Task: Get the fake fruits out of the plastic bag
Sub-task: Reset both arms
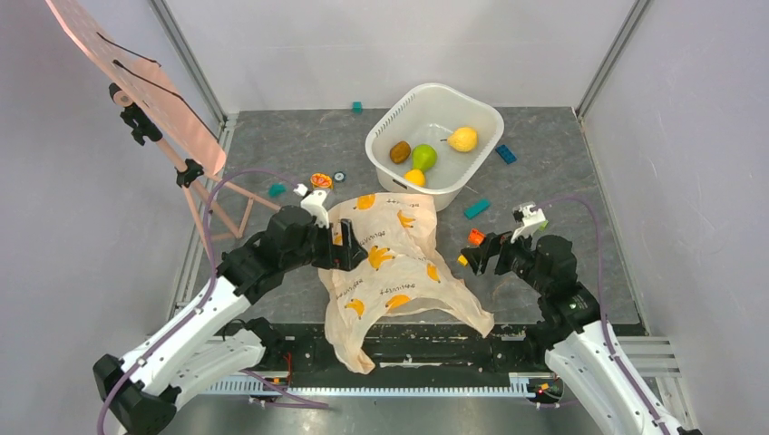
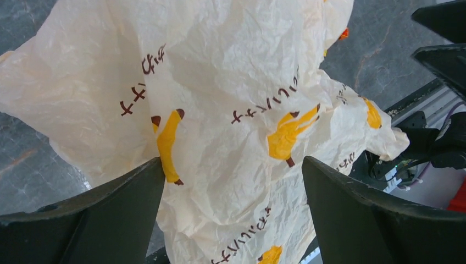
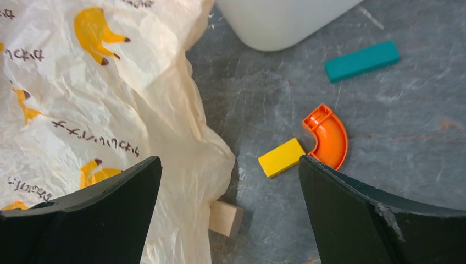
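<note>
Four fake fruits [image 1: 423, 157] sit in the white tub [image 1: 392, 116] at the far side. The plastic bag [image 1: 403, 267] lies crumpled nearer, left gripper [image 1: 348, 246] wide over its left edge, right gripper [image 1: 468, 257] wide just right.

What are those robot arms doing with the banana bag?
Two robot arms are hovering around the plastic bag with bananas printed on it. The four fake fruits sit in the white tub behind the bag. The bag lies crumpled and flat-looking on the table. The left gripper hangs open over the bag. The right gripper is open beside the bag's right edge, near some toy blocks. Neither holds anything.
</note>
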Tool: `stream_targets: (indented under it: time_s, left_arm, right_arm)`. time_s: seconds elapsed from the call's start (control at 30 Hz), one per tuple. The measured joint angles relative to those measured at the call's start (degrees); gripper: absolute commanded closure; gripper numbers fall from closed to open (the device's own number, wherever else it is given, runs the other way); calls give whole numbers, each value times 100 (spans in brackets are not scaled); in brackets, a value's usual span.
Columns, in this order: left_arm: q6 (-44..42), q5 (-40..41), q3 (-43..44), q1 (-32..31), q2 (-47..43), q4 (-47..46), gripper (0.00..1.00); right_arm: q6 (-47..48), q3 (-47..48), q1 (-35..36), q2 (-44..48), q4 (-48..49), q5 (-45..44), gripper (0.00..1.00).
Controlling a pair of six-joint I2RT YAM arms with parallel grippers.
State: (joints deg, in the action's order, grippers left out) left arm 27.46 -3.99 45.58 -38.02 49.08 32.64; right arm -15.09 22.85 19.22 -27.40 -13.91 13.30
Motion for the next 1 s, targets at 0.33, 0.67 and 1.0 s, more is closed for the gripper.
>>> stream_targets:
  time_s: [0.33,0.67,1.0]
  left_arm:
    - [621,656,-986,0,-1191,116,0]
    - [901,1180,-1268,0,-1462,219,0]
    - [918,1471,-1268,0,-1272,256,0]
  right_arm:
    - [-334,-608,0,695,-46,-352,2]
    - [-339,-682,0,1161,-398,-1263,2]
    - [-339,-699,0,1014,-470,-1473,2]
